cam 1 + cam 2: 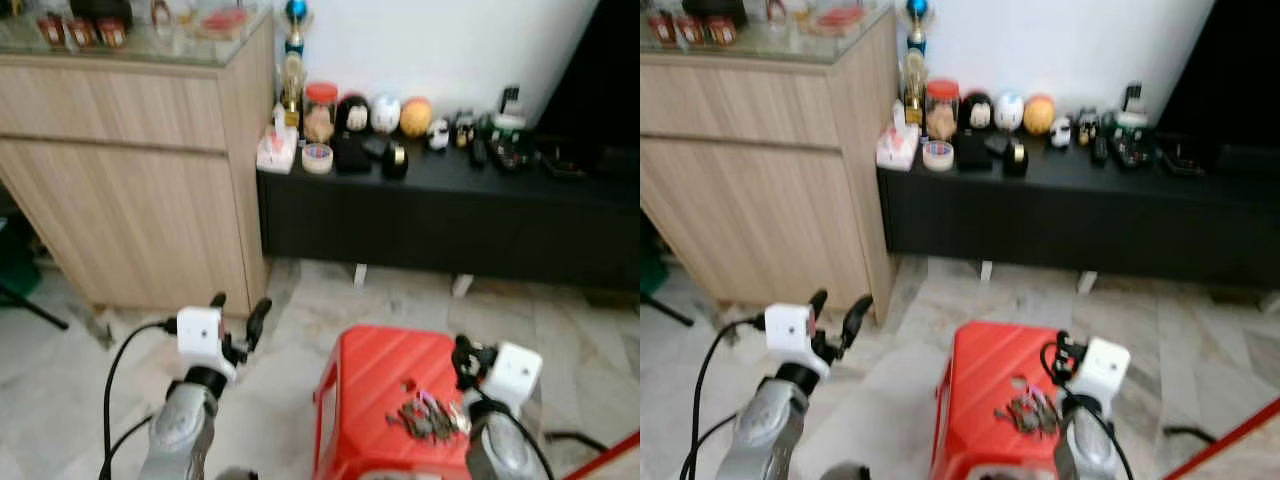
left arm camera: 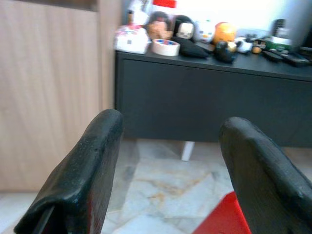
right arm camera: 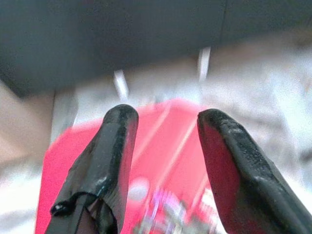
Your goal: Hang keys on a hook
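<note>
Keys (image 1: 428,417) lie in a loose bunch on my red stool (image 1: 375,385), just beside the right gripper (image 1: 462,358), whose fingers stand apart and empty. From the eye views I worry the bunch could slide off the flat plastic if I nudge it, and I see no hook. The left gripper (image 1: 240,318) hovers open over marble floor (image 1: 300,330), near a wooden cabinet (image 1: 130,180) and a black console (image 1: 450,215) crowded with trinkets. My left wrist view faces that console. My right wrist view, blurred, looks down on the stool and keys (image 3: 163,212).
</note>
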Controlling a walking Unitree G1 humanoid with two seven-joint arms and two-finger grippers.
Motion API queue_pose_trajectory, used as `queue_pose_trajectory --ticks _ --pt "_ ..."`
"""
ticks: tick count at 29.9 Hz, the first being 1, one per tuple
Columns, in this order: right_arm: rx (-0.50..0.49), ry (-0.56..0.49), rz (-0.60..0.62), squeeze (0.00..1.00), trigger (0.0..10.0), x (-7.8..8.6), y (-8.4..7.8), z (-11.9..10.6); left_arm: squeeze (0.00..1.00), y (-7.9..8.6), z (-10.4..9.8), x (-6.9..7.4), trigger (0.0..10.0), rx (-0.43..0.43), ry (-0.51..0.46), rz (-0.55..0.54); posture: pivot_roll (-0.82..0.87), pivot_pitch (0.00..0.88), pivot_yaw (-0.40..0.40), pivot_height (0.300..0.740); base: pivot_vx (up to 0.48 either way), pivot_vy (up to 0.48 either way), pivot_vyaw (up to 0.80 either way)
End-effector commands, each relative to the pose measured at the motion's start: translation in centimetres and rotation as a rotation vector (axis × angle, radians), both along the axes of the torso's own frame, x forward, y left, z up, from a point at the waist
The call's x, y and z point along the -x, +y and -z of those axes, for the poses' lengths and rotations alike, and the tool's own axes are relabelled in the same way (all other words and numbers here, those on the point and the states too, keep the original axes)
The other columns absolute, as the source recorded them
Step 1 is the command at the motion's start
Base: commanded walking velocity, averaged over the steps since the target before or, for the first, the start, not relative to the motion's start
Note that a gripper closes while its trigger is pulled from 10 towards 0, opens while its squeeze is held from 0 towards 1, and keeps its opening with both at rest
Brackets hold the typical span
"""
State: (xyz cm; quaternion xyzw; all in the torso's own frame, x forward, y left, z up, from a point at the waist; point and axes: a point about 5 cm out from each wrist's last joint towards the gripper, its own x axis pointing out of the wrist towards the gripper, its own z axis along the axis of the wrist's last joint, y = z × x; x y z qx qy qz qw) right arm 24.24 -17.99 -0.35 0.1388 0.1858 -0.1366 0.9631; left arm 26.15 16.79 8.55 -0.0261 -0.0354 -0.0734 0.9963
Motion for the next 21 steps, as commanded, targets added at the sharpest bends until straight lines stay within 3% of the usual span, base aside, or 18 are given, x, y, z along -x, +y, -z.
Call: queue_pose_trajectory --ticks 1,3,4,6,16,21 --pt "-0.057 0.096 0.036 0.0 10.0 0.9 -0.5 1.5 0.0 -0.4 0.1 0.0 10.0 -0.003 0.011 0.015 0.04 0.0 -0.078 0.647 0.0 0.0 0.0" --pt "-0.105 0.142 0.041 0.0 10.0 1.3 -0.4 2.4 0.0 -0.4 0.1 0.0 10.0 -0.002 0.012 0.016 0.04 0.0 -0.078 0.647 0.0 0.0 0.0" --pt "-0.126 0.217 0.044 0.0 10.0 1.8 -0.3 3.4 0.0 -0.4 0.1 0.0 10.0 -0.003 0.013 0.019 0.03 0.0 -0.074 0.647 0.0 0.0 0.0" --pt "-0.162 0.23 0.068 0.0 10.0 2.0 -0.3 3.8 0.0 -0.5 0.2 0.0 10.0 -0.003 0.015 0.021 0.03 0.0 -0.074 0.647 0.0 0.0 0.0" --pt "-0.356 0.128 0.28 0.0 10.0 1.7 -1.2 4.1 0.0 -0.2 0.2 0.1 10.0 -0.01 0.019 0.013 0.05 0.0 -0.072 0.647 0.0 0.0 0.0" --pt "-0.402 0.158 0.334 0.0 10.0 2.1 -1.6 4.9 0.0 -0.4 0.2 0.1 10.0 -0.011 0.019 0.02 0.04 0.003 -0.064 0.647 0.0 0.0 0.0"
